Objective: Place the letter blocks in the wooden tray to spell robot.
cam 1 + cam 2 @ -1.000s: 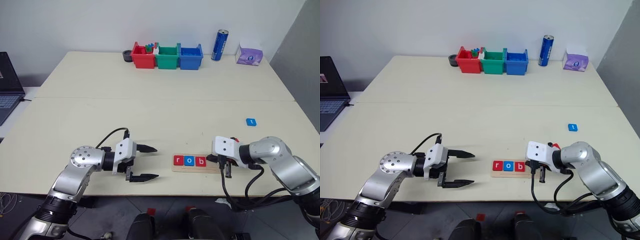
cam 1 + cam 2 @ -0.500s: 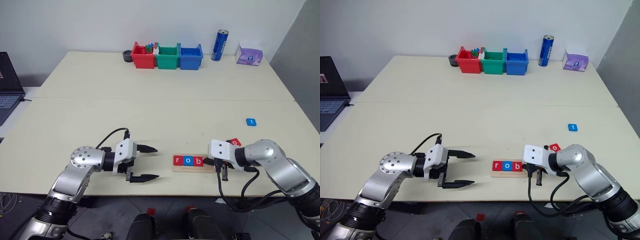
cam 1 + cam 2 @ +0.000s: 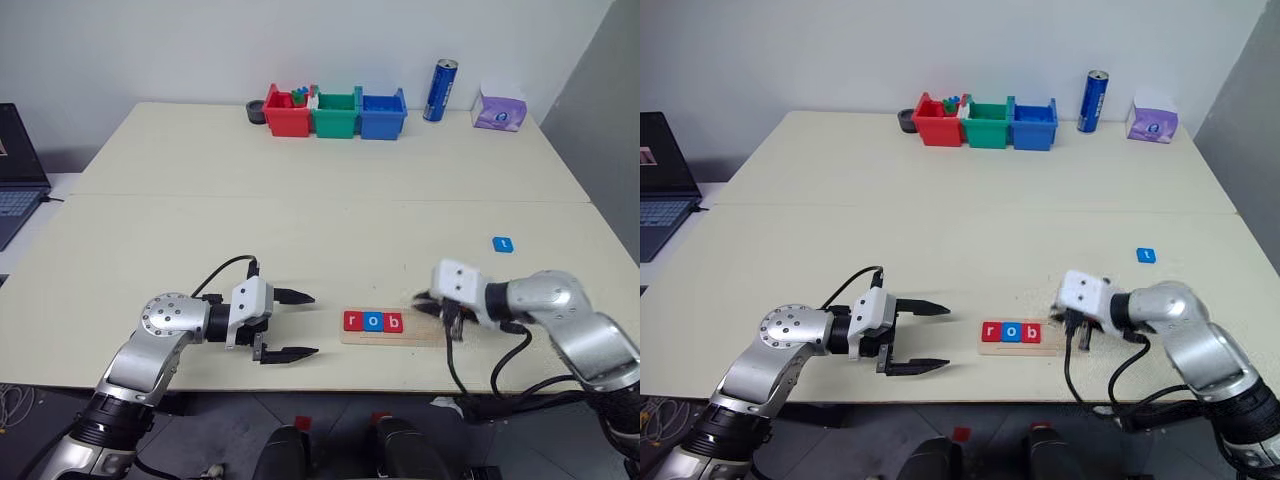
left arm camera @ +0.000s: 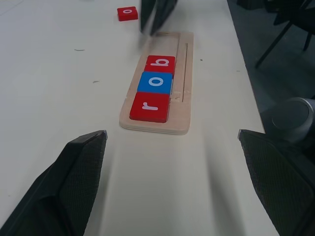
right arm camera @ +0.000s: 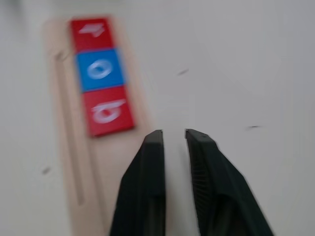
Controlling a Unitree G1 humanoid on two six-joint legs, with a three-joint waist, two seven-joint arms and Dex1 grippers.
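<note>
A laptop is cut off at the far left edge, so you only get part of the screen and keyboard. Next over, the left gripper hangs just above the table with its two black fingers spread wide, nothing between them, pointing toward the wooden tray.

The tray sits near the front edge of the table with three letter blocks in its groove: red r, blue o, red b, touching in a row at the tray's left end; the rest of the groove is bare.

The right gripper is blurred, hovering over the tray's bare end; its fingers stand a narrow gap apart and hold nothing. In the left head view its tips show to the left of the wrist housing. Another red o block lies on the table just past the tray, seen from the left wrist. A blue t block lies well apart to the right.

At the back: a red bin holding small coloured pieces too small to identify, a green bin, a blue bin, a blue can and a purple tissue pack.
</note>
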